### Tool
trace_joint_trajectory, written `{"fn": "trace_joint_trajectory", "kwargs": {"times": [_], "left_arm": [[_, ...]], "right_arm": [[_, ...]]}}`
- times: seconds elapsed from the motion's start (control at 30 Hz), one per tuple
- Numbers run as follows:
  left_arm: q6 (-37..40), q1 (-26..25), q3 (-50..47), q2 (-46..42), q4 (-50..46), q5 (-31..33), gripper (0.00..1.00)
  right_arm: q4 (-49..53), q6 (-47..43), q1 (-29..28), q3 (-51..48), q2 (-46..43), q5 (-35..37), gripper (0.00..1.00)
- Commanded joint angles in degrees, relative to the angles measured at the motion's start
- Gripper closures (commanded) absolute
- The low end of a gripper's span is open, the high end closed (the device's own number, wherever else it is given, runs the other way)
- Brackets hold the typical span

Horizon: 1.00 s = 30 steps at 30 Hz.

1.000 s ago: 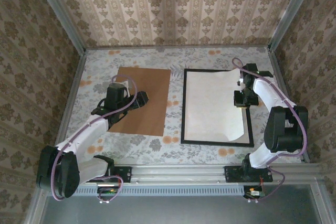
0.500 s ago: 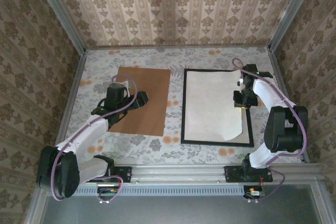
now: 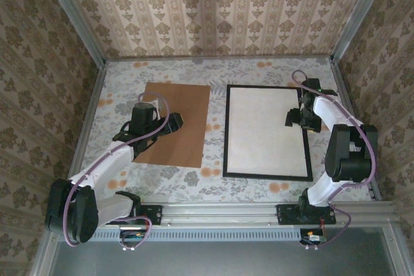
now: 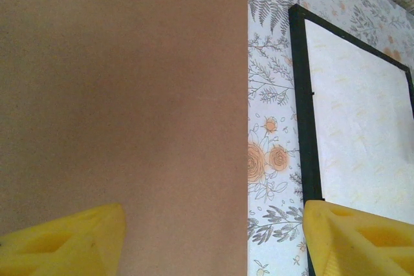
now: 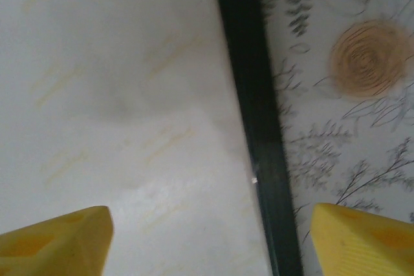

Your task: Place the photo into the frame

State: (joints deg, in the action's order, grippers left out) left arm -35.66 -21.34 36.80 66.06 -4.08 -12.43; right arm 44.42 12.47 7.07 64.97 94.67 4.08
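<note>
Open table strip between brown board and frame; enclosure walls close.

Photo cream reverse up, flat inside black frame.

Left wrist view gives you backing board cut off left, top and bottom; frame cut off right. Your right wrist view: photo cropped, slightly blurred. From top, left arm hides part of backing board.
</note>
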Motion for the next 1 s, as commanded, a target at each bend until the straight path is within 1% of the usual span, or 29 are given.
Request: {"fn": "trace_joint_trajectory", "kwargs": {"times": [0.0,0.1,0.23,0.4,0.5,0.6,0.7,0.9,0.93,0.97], "left_arm": [[1.90,-0.06,0.93,-0.25,-0.45,0.12,0.26],[2.12,0.24,1.08,0.03,-0.41,0.30,0.26],[2.67,0.79,1.01,0.21,-0.49,0.25,0.25],[4.07,2.32,1.00,0.68,-0.73,0.32,0.25],[5.69,4.34,1.52,1.71,-1.87,0.20,0.25],[6.35,6.77,1.87,3.50,-2.59,0.20,0.24],[6.21,9.19,2.20,5.77,-2.16,0.72,0.24],[5.68,13.92,4.99,11.59,1.28,2.06,0.20],[5.69,14.56,5.72,12.64,2.12,2.13,0.19],[5.82,15.25,6.61,13.73,2.61,2.57,0.19]], "right_arm": [[-4.43,1.81,2.59,0.52,1.48,1.34,0.14],[-6.71,2.50,4.55,1.23,3.69,-1.95,0.13],[-9.69,3.04,6.97,1.06,7.11,-10.33,0.09],[-12.90,3.29,7.33,0.60,9.74,-19.02,0.08],[-16.17,4.35,7.10,-0.86,9.40,-24.55,0.09],[-17.24,4.65,6.10,-1.61,9.41,-27.93,0.11],[-17.58,4.68,4.44,-1.39,9.21,-28.55,0.11],[-15.80,3.98,3.39,1.30,6.76,-25.58,0.12],[-14.40,4.05,3.25,2.09,5.97,-24.38,0.12],[-13.16,3.89,2.91,2.64,5.25,-21.04,0.12]]}}
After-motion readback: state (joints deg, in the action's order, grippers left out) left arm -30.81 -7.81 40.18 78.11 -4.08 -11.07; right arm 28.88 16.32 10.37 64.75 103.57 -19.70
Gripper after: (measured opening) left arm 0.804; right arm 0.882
